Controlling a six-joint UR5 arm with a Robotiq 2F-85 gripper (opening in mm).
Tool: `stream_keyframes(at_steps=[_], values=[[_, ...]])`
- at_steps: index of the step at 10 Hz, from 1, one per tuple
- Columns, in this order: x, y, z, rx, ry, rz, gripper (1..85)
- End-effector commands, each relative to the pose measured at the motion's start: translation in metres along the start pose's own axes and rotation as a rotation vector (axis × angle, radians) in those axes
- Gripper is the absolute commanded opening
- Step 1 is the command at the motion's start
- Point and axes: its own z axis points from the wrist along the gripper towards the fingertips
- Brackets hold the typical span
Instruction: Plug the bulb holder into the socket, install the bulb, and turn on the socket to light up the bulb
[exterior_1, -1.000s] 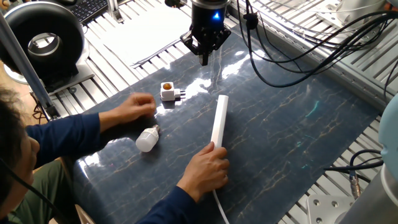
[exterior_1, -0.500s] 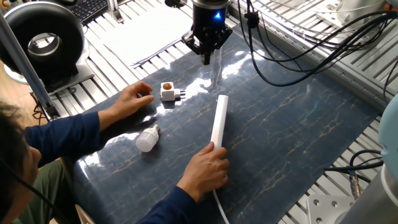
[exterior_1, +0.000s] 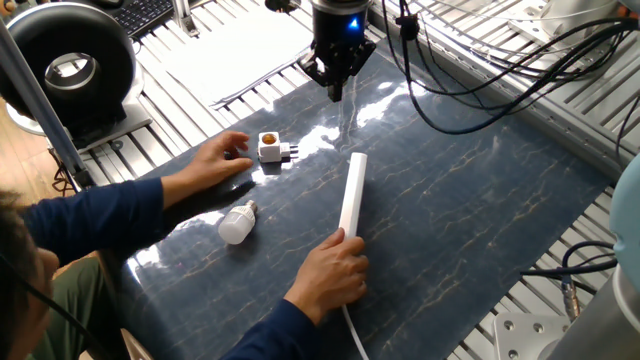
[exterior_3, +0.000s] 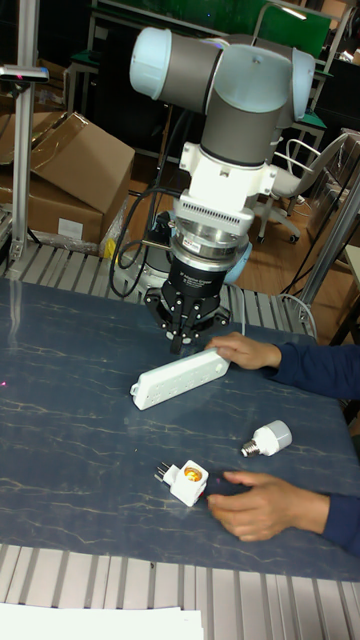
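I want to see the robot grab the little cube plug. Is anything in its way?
Yes. A person's hand rests right beside the bulb holder, with fingers close to it. The gripper hangs above the mat, empty. Nothing else lies between them, but the hand crowds the holder.

- My gripper (exterior_3: 182, 347) hangs fingers-down above the mat near the socket's (exterior_3: 178, 377) free end.
- A person's hand (exterior_3: 244, 351) rests on the socket's end.
- Another hand (exterior_3: 263, 506) is right beside the bulb holder (exterior_3: 187, 481); the bulb (exterior_3: 266, 438) lies nearby.
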Motion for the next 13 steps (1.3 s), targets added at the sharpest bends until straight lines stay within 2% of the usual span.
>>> stream_keyframes(at_steps=[1, 2, 3, 4, 5, 6, 7, 8, 9, 10, 11, 12, 13], values=[[0.006, 0.066, -0.01, -0.254, 0.045, 0.164, 1.3], [0.001, 0.051, -0.007, -0.198, 0.018, 0.144, 1.3], [-0.016, -0.032, -0.004, 0.123, -0.06, -0.062, 1.3], [-0.019, -0.045, -0.007, 0.177, -0.062, -0.137, 1.3], [-0.012, -0.016, -0.002, 0.062, -0.045, -0.081, 1.3], [0.008, 0.066, -0.011, -0.258, 0.048, 0.111, 1.3], [-0.004, 0.028, -0.003, -0.11, -0.012, 0.049, 1.3], [-0.035, -0.07, -0.014, 0.286, -0.114, -0.174, 1.3], [-0.003, 0.009, -0.002, -0.036, -0.01, 0.003, 1.3], [0.012, 0.083, -0.015, -0.322, 0.075, 0.16, 1.3], [-0.016, -0.036, -0.004, 0.143, -0.057, -0.091, 1.3], [0.002, 0.009, -0.002, -0.035, 0.007, 0.021, 1.3], [0.005, 0.039, -0.005, -0.154, 0.025, 0.062, 1.3]])
